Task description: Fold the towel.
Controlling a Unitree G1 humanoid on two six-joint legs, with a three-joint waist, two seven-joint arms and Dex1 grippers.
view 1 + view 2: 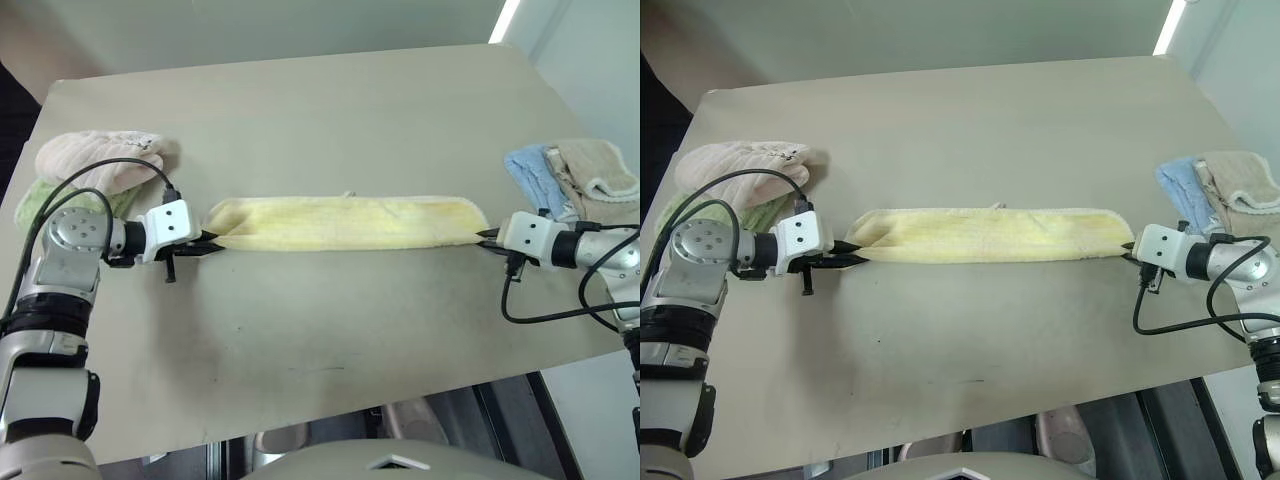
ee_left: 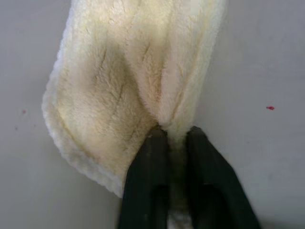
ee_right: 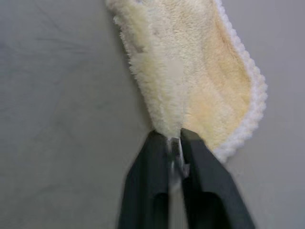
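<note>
The pale yellow towel [image 1: 345,222] lies stretched in a long, narrow strip across the middle of the tan table [image 1: 330,120]. My left gripper [image 1: 210,244] is at its left end, shut on a bunched fold of the towel [image 2: 138,71] held between the black fingers [image 2: 150,157]. At the right end my right gripper [image 1: 487,238] is shut on the towel's near edge [image 3: 190,76], which is pinched between its fingers [image 3: 198,157]. A small white tag [image 1: 349,194] sticks out along the far edge.
A pink towel [image 1: 95,158] lies over a green one [image 1: 35,200] at the table's left edge. A light blue towel [image 1: 530,175] and a beige one [image 1: 598,170] lie at the right edge. The table's front edge [image 1: 400,400] is near.
</note>
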